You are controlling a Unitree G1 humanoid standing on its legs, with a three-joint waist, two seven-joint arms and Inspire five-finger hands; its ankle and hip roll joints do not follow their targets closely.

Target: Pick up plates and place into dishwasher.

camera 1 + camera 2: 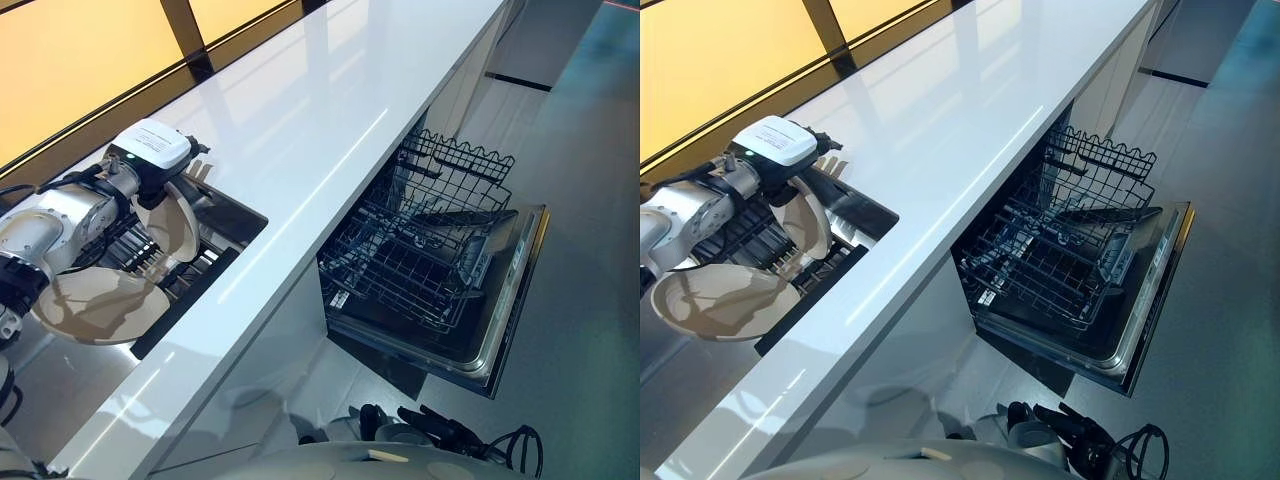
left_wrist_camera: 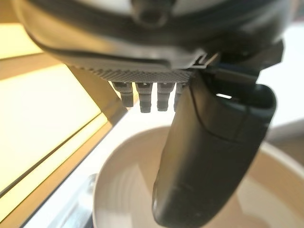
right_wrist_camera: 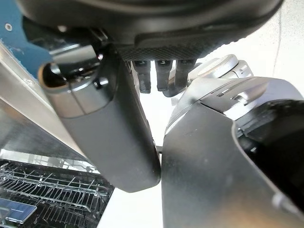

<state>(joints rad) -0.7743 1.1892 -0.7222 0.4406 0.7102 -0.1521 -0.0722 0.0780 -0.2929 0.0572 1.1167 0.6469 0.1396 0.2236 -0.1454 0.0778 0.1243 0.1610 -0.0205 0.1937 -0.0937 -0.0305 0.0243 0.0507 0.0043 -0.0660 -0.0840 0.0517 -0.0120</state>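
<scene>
**Plate standing in the sink, dishwasher open beside it**

Plate [image 1: 172, 228], cream and glossy with a raised rim, stands upright in the sink [image 1: 225, 215], the open left hand [image 1: 150, 205] reaching for it with the thumb [image 2: 209, 156] in front of its inner face. A second cream dish [image 1: 95, 300] is seen just below it, partly covered by the arm. Dark rack bars are made out inside the sink. A long white glossy counter [image 1: 330, 110] runs between the sink and the open dishwasher [image 1: 500, 320], whose wire rack [image 1: 420, 250] is pulled out over the lowered door. The right hand [image 3: 118, 137] is seen close up in its wrist view; its fingers are spread open.
</scene>
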